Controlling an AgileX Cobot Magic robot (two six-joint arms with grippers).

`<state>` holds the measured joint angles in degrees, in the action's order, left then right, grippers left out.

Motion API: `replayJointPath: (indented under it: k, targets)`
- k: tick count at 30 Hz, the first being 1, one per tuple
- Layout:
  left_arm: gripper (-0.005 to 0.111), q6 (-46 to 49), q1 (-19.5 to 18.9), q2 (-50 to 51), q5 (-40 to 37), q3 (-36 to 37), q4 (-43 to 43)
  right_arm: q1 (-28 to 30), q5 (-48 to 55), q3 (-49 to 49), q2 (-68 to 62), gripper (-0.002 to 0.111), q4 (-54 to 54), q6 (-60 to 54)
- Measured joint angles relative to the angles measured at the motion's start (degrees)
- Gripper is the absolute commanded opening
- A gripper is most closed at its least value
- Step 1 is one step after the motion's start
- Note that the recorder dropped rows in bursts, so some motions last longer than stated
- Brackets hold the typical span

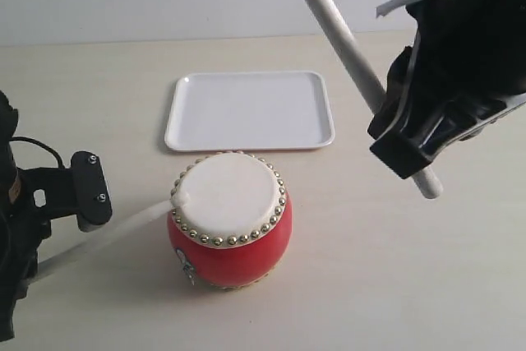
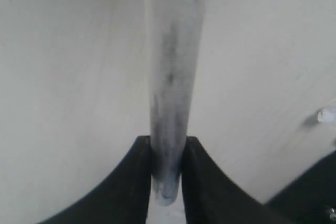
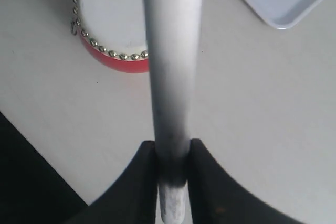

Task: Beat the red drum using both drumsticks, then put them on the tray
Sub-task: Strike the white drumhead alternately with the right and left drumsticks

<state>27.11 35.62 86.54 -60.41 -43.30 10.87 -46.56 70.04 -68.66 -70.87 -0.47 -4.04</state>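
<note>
Exterior view: red drum (image 1: 238, 246) beside left tool (image 2: 168, 148), drumstick (image 1: 131, 223) tip on skin.

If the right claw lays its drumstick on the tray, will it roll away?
Probably it rolls a little: the drumstick is round and smooth. The tray has a raised rim that should stop it. It seems stiff: straight though the right claw grips one end.

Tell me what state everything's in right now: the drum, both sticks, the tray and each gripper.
red drum: upright on the table, skin up.
left drumstick: gripped, tip at the skin's edge.
right drumstick: gripped, raised, off the drum.
tray: flat on the table, nothing on it.
left gripper: shut on the left drumstick.
right gripper: shut on the right drumstick.
</note>
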Motion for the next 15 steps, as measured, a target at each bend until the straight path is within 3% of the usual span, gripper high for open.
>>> replayJointPath:
  k: [7,15]
  targets:
    - [0.000,-2.5,0.0,-5.7,-8.1,-2.1,2.2,0.0,0.0,5.2,-7.6,0.000,0.0,-0.1]
    - [0.000,-2.7,0.0,-19.8,-7.2,-2.1,3.1,0.0,0.1,11.0,-27.0,0.000,0.0,-0.4]
